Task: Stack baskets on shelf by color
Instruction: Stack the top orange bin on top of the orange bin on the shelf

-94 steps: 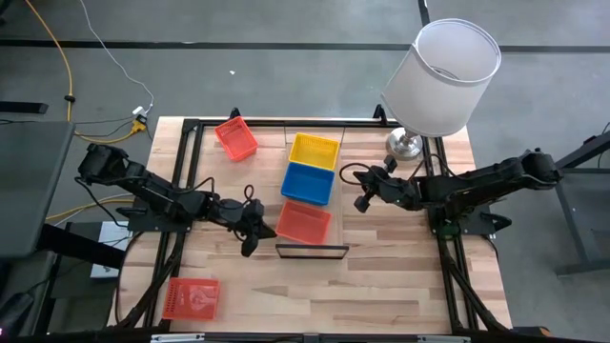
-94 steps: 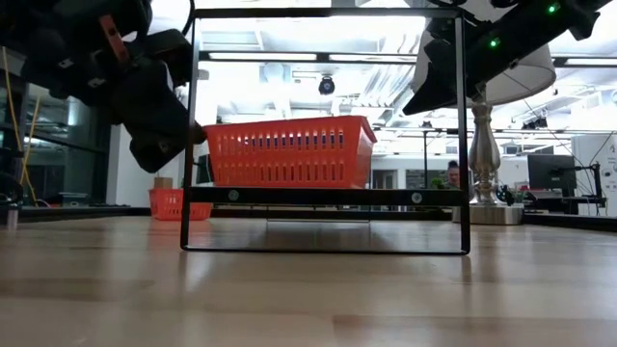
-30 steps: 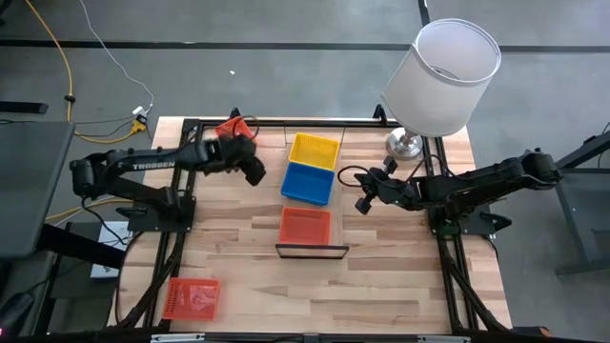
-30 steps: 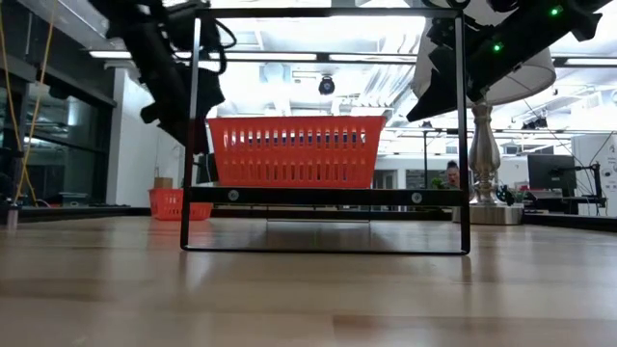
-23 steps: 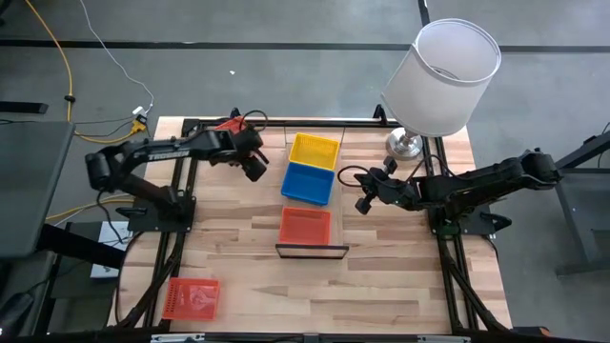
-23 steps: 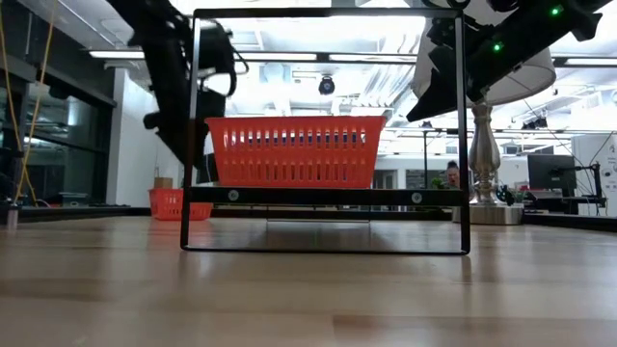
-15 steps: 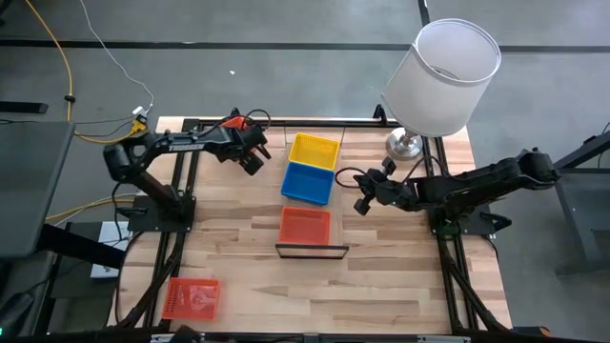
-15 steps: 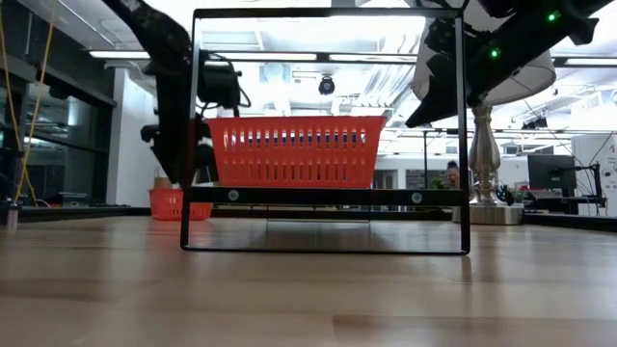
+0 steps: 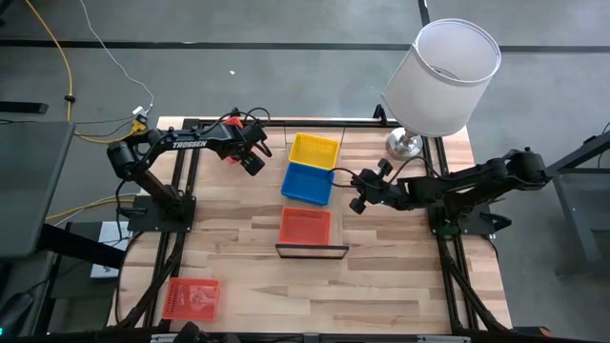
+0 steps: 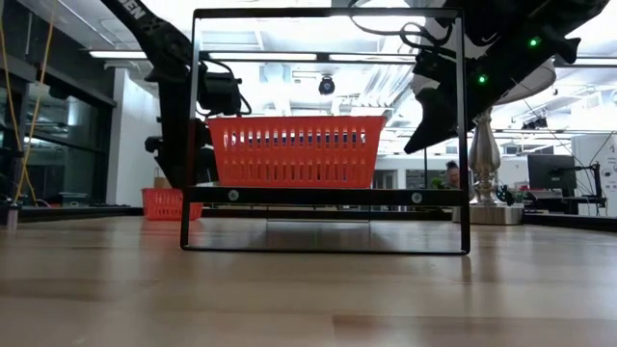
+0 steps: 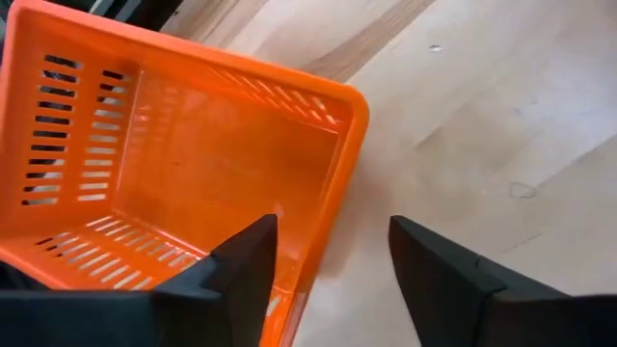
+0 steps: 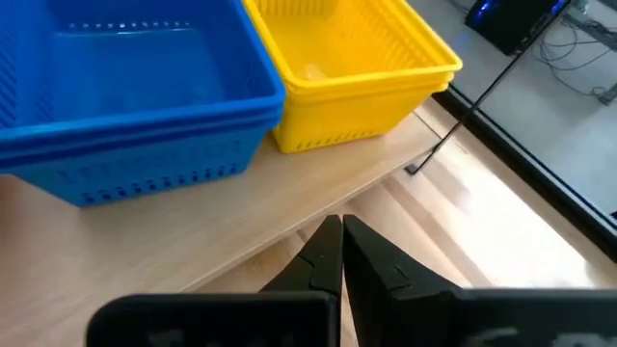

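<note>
We see the left arm stretched from its base at the table's left edge toward the far left corner, its left gripper (image 9: 252, 158) hovering over the red basket (image 9: 232, 141) that sits there on the table (image 9: 400, 286). In the left wrist view the two dark fingers (image 11: 246, 270) are spread wide: one hangs over the inside of this red basket (image 11: 193, 164), the other over the bare wood just outside its wall, so the near wall lies between them. They hold nothing.

The right arm reaches in from the table's right side, low and nearly level, with its right gripper (image 9: 355, 203) just beside the right edge of the shelf (image 9: 310, 250). In the right wrist view its fingertips (image 12: 333, 253) are pressed together with nothing between them, pointing at the blue baskets (image 12: 125, 87) and the yellow baskets (image 12: 347, 58) ahead.

On the shelf we see baskets in a row: two nested yellow baskets (image 9: 314, 151) at the far end, two nested blue baskets (image 9: 308, 182) touching them, and a second red basket (image 9: 305, 226) at the near end, apart from the blue ones. In the low view this red basket (image 10: 292, 151) rests on the shelf's plank inside the black rail.

A third red basket (image 9: 191, 298) lies on the table near the front left corner. A lamp (image 9: 440, 81) stands at the far right corner.
</note>
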{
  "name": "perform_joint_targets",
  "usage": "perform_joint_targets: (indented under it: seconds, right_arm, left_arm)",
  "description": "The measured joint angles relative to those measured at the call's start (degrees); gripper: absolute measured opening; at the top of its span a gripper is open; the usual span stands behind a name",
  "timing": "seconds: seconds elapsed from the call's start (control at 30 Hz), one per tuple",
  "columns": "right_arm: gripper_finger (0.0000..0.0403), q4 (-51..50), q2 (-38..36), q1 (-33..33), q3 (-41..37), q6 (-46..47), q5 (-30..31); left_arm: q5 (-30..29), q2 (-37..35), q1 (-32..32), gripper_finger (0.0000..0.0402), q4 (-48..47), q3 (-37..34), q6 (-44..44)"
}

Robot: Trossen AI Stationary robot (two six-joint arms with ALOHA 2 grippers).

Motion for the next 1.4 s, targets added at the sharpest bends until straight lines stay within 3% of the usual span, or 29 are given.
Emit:
perform_joint_targets:
  seconds: [0.1,0.3,0.5,0.67,0.83,1.0,1.23,1.4]
  right_arm:
    - [0.0,0.1,0.1,-0.1,0.0,0.0,-0.7]
    - [0.0,0.0,0.1,-0.1,0.0,0.0,-0.9]
    - [0.0,0.0,0.1,-0.1,0.0,0.0,-3.0]
    - [0.0,0.1,0.1,-0.1,0.0,-0.4,-1.7]
    - [0.0,0.5,-0.6,0.0,0.0,-1.1,2.2]
    - [0.0,0.1,-2.7,0.0,0.0,-2.0,2.8]
    - [0.0,0.0,-4.1,0.0,0.0,-2.1,2.5]
    - [0.0,-0.4,-4.1,0.0,0.0,-1.7,1.1]
  left_arm:
    - [-0.2,0.0,-0.1,0.0151,-1.2,0.0,0.2]
    - [-0.3,0.0,-0.2,0.0015,-4.1,0.0,-1.5]
    - [-0.9,-1.1,-2.9,0.0007,-6.0,0.6,-1.7]
    - [-5.1,-5.7,-8.7,0.0004,-13.0,7.1,-1.9]
    - [-8.7,-12.2,-20.3,0.0003,-19.0,16.3,1.1]
    - [-11.3,-14.7,-38.8,0.0002,-24.1,22.9,12.9]
    - [-15.4,-11.4,-64.6,0.0005,-24.8,24.7,39.9]
    - [-24.1,-6.5,-71.0,0.0011,-24.3,24.7,50.2]
